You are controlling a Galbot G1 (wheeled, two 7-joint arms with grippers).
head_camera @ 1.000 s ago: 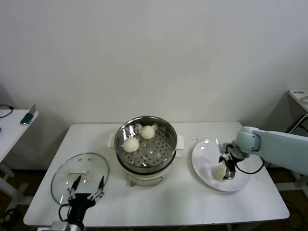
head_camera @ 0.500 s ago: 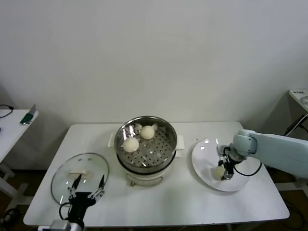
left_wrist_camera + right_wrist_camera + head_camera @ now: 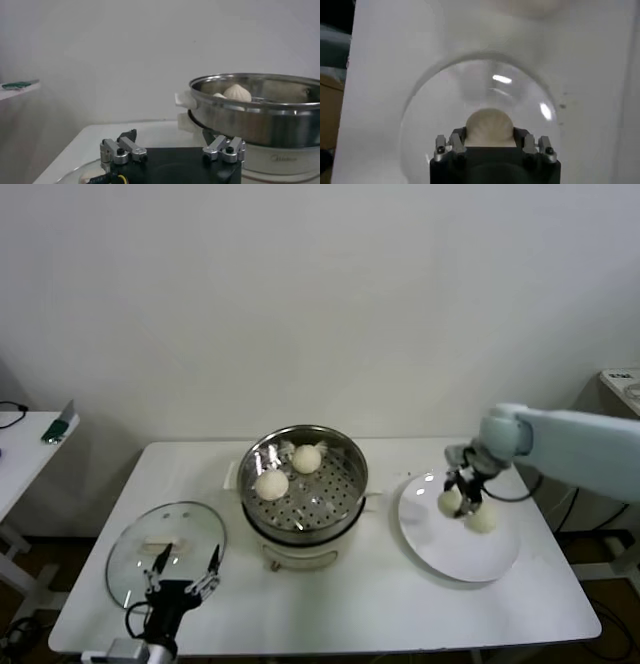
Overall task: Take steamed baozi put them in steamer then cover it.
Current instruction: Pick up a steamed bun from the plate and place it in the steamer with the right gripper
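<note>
- One table [image 3: 330, 604] is carrying everything, so that each item is being kept within reach of one arm or the other.
- Centrally, the steamer [image 3: 305, 529] is being left uncovered; its open top is what is letting buns be dropped in from above.
- Right of it, the plate [image 3: 440, 554] is serving as the supply dish, near the right arm.
- Left of the steamer, the cover [image 3: 165, 554] is lying flat on the table, presumably being kept aside until loading is finished.
- Just in front of the cover, the left gripper [image 3: 180, 576] is waiting raised with its jaws apart and nothing between them, seemingly placed for the covering step.
- Above the plate, the right gripper [image 3: 458, 499] is being held raised with its jaws clamped on one baozi [image 3: 489, 127]; a second ball is showing just beside it.
- Two buns [image 3: 272, 484] are sitting on the perforated tray, so the task is judged roughly half done.
</note>
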